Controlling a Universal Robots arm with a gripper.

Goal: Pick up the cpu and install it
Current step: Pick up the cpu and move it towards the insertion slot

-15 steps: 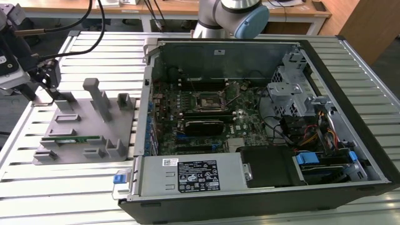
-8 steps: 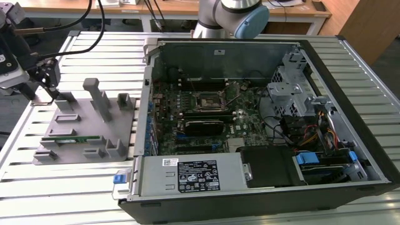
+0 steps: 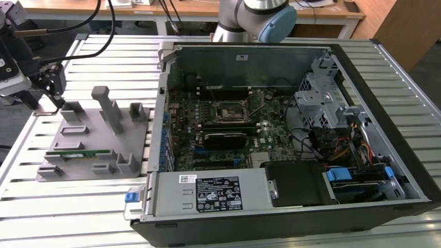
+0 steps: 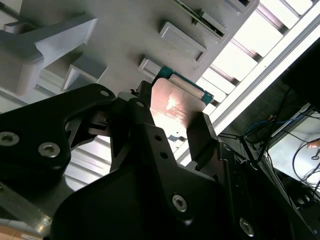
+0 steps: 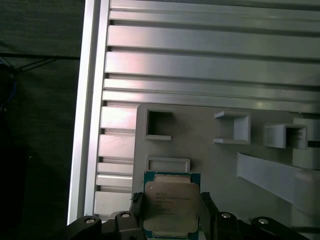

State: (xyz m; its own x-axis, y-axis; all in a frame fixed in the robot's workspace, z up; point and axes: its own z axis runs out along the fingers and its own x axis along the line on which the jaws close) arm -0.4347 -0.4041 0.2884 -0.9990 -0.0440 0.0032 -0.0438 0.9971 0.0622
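Note:
The cpu (image 5: 171, 200), a small square chip with a silvery top and green rim, sits between my gripper's (image 5: 171, 206) two black fingers, which press against its opposite edges. The second wrist view shows the same: the cpu's (image 4: 172, 102) shiny top lies between the dark fingers (image 4: 202, 134) of the gripper (image 4: 172, 117). In the exterior view the gripper (image 3: 57, 103) hangs at the far corner of the grey fixture plate (image 3: 90, 139), on the exterior view's left. It is well away from the black motherboard socket (image 3: 227, 112) inside the open computer case (image 3: 386, 129).
The grey plate carries raised blocks and posts (image 3: 109, 106) and a green memory stick (image 3: 79, 153). Cables (image 3: 96, 46) trail from the arm. The slatted metal table's edge (image 5: 85, 125) runs close beside the plate. An empty rectangular frame (image 5: 167, 162) lies just beyond the cpu.

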